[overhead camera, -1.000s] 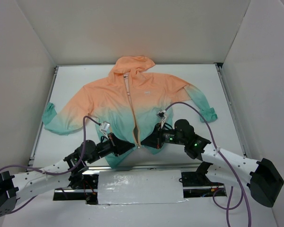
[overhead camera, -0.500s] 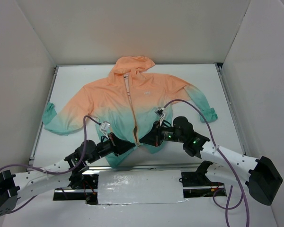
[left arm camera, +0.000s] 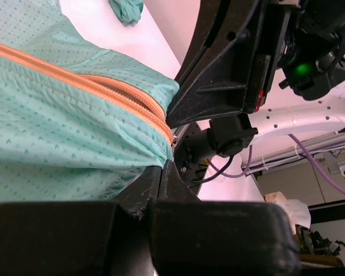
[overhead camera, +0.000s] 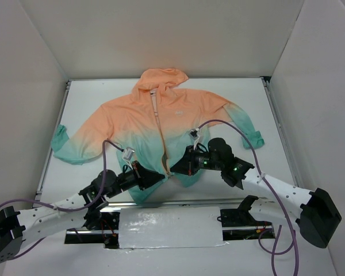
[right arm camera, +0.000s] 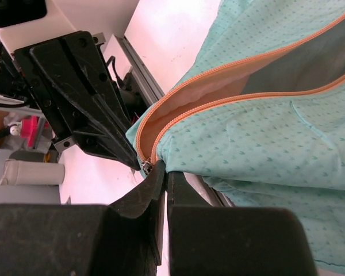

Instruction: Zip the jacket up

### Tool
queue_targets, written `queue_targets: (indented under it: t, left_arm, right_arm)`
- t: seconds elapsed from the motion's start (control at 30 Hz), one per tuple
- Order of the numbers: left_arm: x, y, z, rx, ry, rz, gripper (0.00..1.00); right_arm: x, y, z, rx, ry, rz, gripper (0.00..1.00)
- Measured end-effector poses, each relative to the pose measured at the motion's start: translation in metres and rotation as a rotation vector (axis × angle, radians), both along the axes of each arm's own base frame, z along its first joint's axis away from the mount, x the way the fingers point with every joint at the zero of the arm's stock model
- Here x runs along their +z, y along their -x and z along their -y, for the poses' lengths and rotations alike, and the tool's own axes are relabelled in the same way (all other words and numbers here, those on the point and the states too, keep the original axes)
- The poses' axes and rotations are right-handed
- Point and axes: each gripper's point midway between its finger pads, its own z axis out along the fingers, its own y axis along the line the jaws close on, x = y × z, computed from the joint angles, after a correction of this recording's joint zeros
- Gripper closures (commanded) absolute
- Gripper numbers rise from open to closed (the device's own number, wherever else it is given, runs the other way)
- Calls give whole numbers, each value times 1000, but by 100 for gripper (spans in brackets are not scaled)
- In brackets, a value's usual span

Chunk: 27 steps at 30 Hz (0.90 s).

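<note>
Left: you see the left gripper (overhead camera: 158, 177), jaws pinched tight on the teal hem of the jacket (overhead camera: 161, 123), beside the lower end of the orange zipper (left arm camera: 103, 86). Centre: the jacket lies flat on the table (overhead camera: 247, 98), hood (overhead camera: 161, 77) at the far side. Right: the right gripper (overhead camera: 176, 168) is clamped on the zipper's foot, just beside the left gripper.

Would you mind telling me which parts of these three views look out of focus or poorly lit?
Top external: even, soft light, the jacket sharp, shadows faint. Left wrist: the left end effector is a dark, defocused mass at the bottom, while the zipper is crisp. Right wrist: the right end effector is likewise dark and soft, and the table is washed out.
</note>
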Motion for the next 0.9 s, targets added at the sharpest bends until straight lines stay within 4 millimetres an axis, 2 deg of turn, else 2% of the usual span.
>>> queue_targets:
  t: [0.57, 0.9]
  left_arm:
    - [-18, -4, 8, -40, -157, 37, 100]
    - [-52, -10, 12, -33, -255, -30, 100]
  right_arm:
    - [-13, -2, 6, -46, 62, -108, 100]
    - [-46, -5, 10, -100, 148, -228, 100]
